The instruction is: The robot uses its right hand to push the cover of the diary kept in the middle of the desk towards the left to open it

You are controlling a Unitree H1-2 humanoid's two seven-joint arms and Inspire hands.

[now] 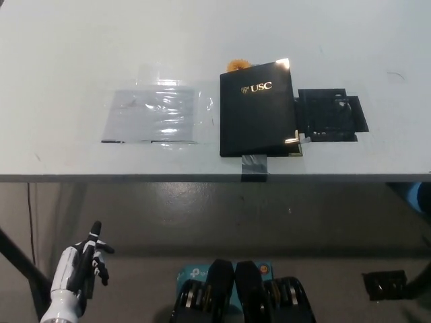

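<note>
A robotics lab or test bench is suggested rather than a home or shop. A plain pale desk (67, 54) with a bare, slightly scuffed top is seen, standing on a dull grey concrete-like floor (202, 208). Things are fixed in place as for repeated trials: the black USC diary (259, 111) is held at its near edge by a strip of grey tape (254, 166), a clear plastic sheet (158, 116) is laid flat on the desk, far beyond the fingers (101, 259) of the white left hand (84, 266), and a black flat fixture (330, 114) is set against the diary's other side.
</note>
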